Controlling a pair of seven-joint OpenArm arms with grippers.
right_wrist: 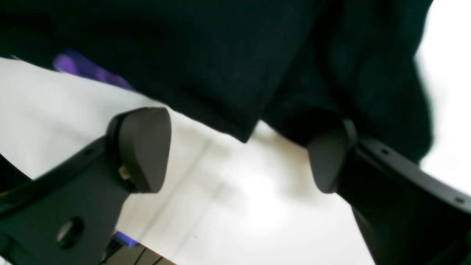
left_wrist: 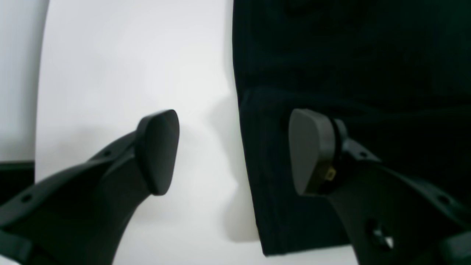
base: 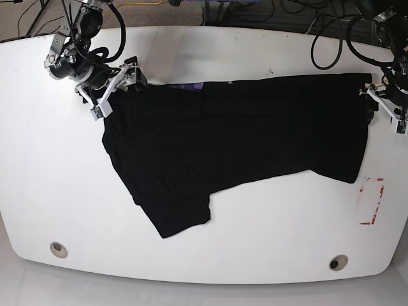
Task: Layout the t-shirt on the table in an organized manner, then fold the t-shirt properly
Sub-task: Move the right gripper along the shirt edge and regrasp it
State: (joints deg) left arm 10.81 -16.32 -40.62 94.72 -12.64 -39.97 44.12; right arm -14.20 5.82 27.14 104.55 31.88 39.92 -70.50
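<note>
The black t-shirt (base: 242, 134) lies spread across the white table (base: 255, 217), one sleeve pointing toward the near edge. A purplish patch (base: 191, 86) shows at its far edge. My right gripper (base: 118, 89) stands open at the shirt's left end. In the right wrist view its fingers (right_wrist: 141, 149) flank a hanging corner of cloth (right_wrist: 220, 73) without clamping it, near the purple patch (right_wrist: 88, 71). My left gripper (base: 371, 102) is open at the shirt's right end. One of its fingers (left_wrist: 312, 151) is over the shirt (left_wrist: 349, 73), the other over bare table (left_wrist: 110, 73).
A red-outlined rectangle (base: 373, 201) marks the table at the near right. Two metal-ringed holes (base: 58, 248) (base: 338, 262) sit near the front edge. Cables (base: 331, 38) trail along the far edge behind the table.
</note>
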